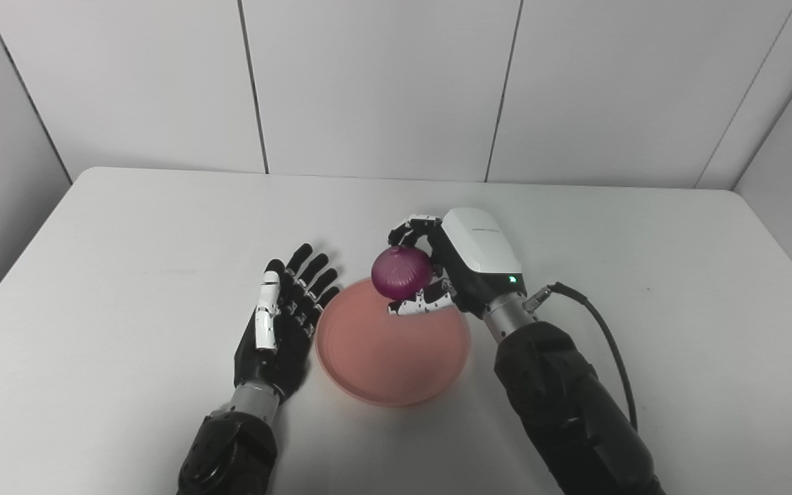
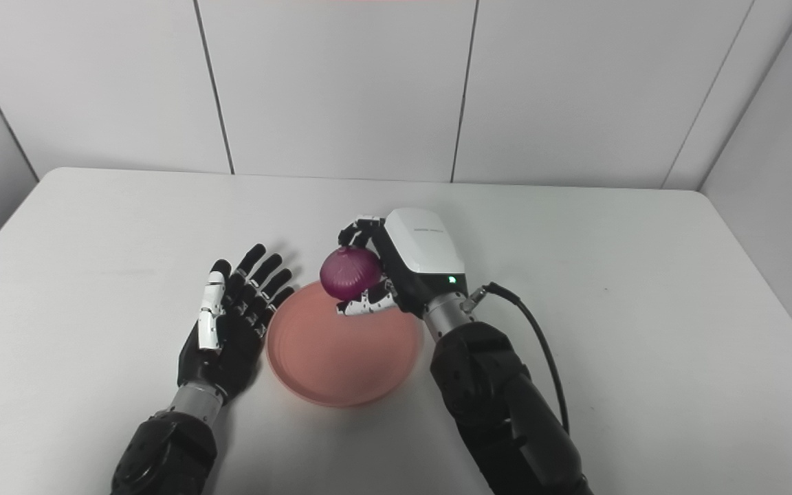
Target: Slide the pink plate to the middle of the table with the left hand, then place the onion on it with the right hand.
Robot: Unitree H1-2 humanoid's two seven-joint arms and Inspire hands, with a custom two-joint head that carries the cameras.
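Note:
The pink plate [image 1: 382,357] lies flat near the middle of the white table [image 1: 128,247]. My right hand [image 1: 458,265] is shut on a purple onion [image 1: 401,273] and holds it above the plate's far rim; the onion also shows in the right eye view [image 2: 349,272]. My left hand [image 1: 286,316] is open and empty, palm sideways with fingers spread, held above the table just left of the plate, beside its rim.
Grey wall panels close off the table at the back and on both sides. A black cable [image 1: 609,344] loops from my right wrist along the forearm. Bare table surface lies to the left, right and far side of the plate.

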